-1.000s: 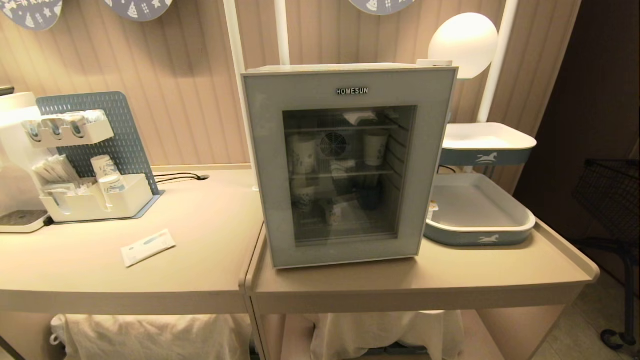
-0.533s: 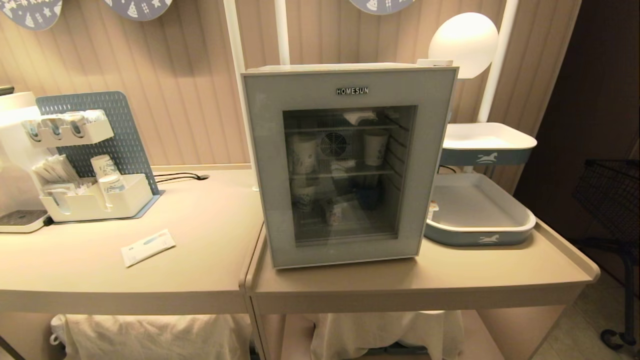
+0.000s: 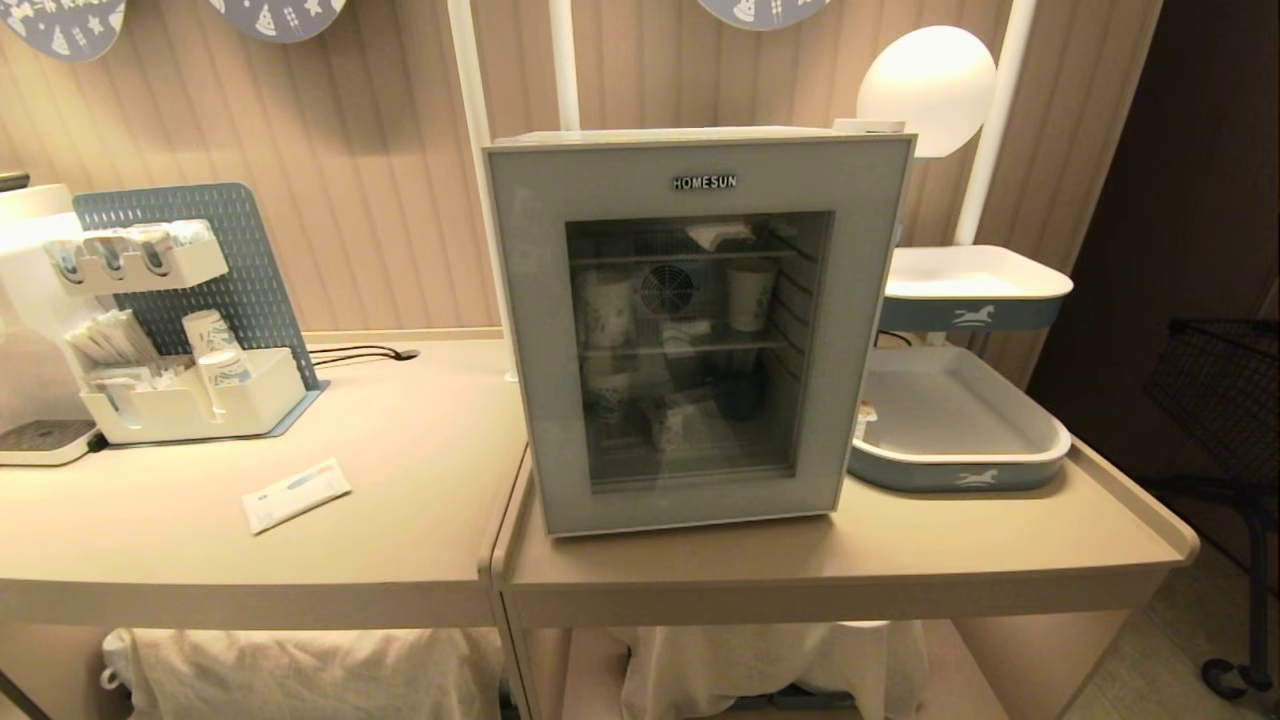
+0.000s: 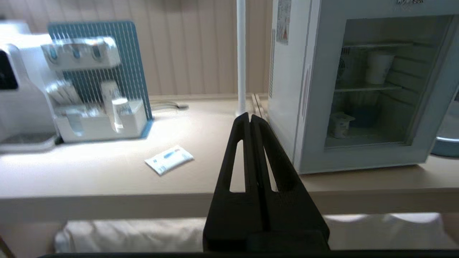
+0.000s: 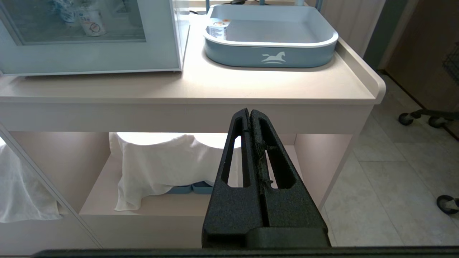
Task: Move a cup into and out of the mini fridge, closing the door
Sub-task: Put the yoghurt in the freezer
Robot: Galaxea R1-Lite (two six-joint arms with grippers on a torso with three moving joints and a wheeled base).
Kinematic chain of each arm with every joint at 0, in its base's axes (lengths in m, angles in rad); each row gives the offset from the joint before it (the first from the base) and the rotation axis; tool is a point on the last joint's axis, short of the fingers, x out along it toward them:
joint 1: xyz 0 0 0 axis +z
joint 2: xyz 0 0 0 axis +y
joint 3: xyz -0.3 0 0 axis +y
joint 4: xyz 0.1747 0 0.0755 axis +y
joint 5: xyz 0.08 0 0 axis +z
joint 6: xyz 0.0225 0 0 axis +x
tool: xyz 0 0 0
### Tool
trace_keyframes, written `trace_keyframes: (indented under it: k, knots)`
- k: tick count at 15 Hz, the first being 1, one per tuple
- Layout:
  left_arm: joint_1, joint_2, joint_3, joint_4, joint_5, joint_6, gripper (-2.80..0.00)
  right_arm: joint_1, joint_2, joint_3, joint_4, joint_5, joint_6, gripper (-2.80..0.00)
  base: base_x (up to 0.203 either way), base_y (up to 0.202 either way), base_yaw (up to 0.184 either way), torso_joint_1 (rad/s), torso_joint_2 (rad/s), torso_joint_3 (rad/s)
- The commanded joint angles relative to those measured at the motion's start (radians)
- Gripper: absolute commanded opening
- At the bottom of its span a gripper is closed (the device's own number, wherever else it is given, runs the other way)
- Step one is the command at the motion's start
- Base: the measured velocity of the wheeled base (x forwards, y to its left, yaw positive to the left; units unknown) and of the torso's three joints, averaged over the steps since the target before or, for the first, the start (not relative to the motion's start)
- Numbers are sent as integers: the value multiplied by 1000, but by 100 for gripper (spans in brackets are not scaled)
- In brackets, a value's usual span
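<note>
Nothing has shifted on the worktop (image 3: 420, 480) since before: the mini fridge (image 3: 690, 330) door (image 3: 530, 330) is shut, the cup (image 5: 218, 28) waits in the blue tray (image 5: 272, 57) to its right, both end effectors, left (image 4: 250, 120) and right (image 5: 250, 114), closed and empty, task not begun.

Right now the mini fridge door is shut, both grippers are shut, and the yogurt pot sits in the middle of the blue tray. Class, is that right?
Not quite: the yogurt pot sits in a corner of the blue tray, next to the mini fridge, as the right wrist view shows. The rest holds.
</note>
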Motion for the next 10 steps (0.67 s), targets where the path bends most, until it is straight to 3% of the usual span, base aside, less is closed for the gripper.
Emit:
trace_keyframes:
  k: [1, 3, 6, 9, 10]
  knots:
    - [0, 295, -101, 40, 2, -32, -280, 0, 1, 0, 0, 0, -1, -280, 0, 0, 0, 0, 0, 0]
    - [0, 500, -123, -11, -3, -65, -280, 0, 1, 0, 0, 0, -1, -280, 0, 0, 0, 0, 0, 0]
    - [2, 792, -112, -203, -26, -86, -280, 0, 1, 0, 0, 0, -1, -280, 0, 0, 0, 0, 0, 0]
    - [15, 1036, -84, -398, -147, -94, -280, 0, 1, 0, 0, -1, 1, -280, 0, 0, 0, 0, 0, 0]
    - [28, 1092, -75, -440, -209, -96, 0, 0, 0, 0, 0, -1, 0, -280, 0, 0, 0, 0, 0, 0]
